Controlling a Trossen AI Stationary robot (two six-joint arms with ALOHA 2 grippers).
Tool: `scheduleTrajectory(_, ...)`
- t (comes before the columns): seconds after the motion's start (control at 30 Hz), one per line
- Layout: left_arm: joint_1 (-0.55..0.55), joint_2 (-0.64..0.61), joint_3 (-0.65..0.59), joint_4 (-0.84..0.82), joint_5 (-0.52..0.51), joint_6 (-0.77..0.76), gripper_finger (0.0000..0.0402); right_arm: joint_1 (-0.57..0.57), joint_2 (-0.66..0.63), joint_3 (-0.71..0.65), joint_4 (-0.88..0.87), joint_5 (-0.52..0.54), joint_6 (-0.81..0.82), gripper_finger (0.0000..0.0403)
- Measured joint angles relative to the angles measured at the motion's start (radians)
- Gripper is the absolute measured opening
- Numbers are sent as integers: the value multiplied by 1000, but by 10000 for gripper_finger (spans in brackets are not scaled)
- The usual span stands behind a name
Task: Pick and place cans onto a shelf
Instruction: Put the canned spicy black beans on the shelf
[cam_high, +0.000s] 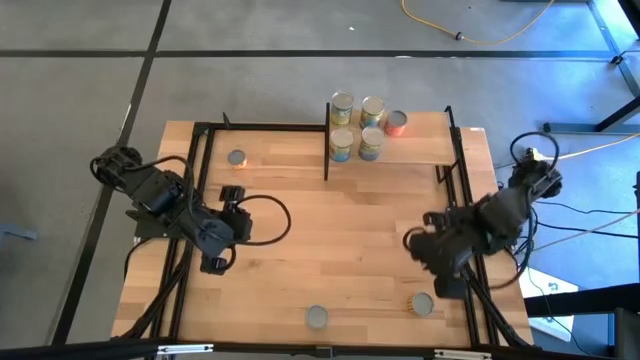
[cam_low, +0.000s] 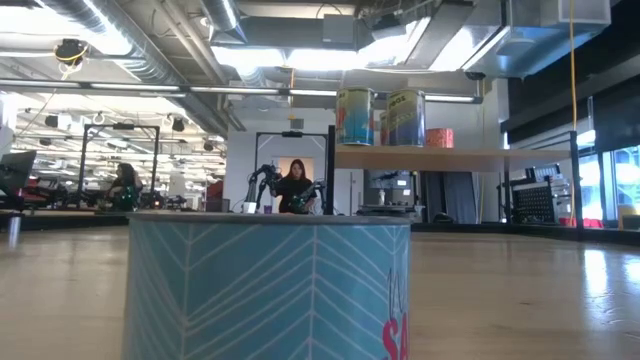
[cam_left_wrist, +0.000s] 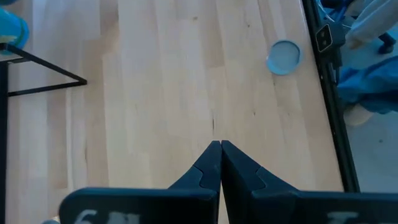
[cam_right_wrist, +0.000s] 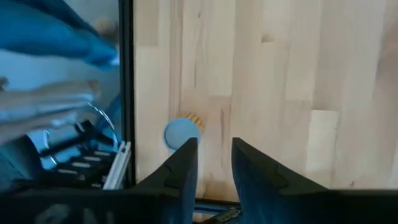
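On the wooden surface (cam_high: 330, 240), the shelf (cam_high: 410, 152) at the far edge carries five cans (cam_high: 360, 128). My right tool (cam_right_wrist: 214, 149) hangs over the near right corner, parted a little and empty, just beside a loose can (cam_right_wrist: 180, 133). My left tool (cam_left_wrist: 220, 147) waits at the left, pinched closed on nothing.
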Motion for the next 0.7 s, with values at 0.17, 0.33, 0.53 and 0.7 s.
scheduleTrajectory(0.17, 0, 0, 0, 0, 2, 1, 0, 58, 93, -1, 3, -4, 48, 100)
scheduleTrajectory(0.33, 0, 0, 0, 0, 1, 43, 0, 87, 169, -1, 2, 28, 105, 96)
scheduleTrajectory(0.53, 0, 0, 0, 0, -3, 65, 0, 94, 175, -45, 3, 49, 125, 93)
scheduleTrajectory(0.7, 0, 0, 0, 0, -3, 68, 0, 94, 69, -211, 57, 49, 195, 93)
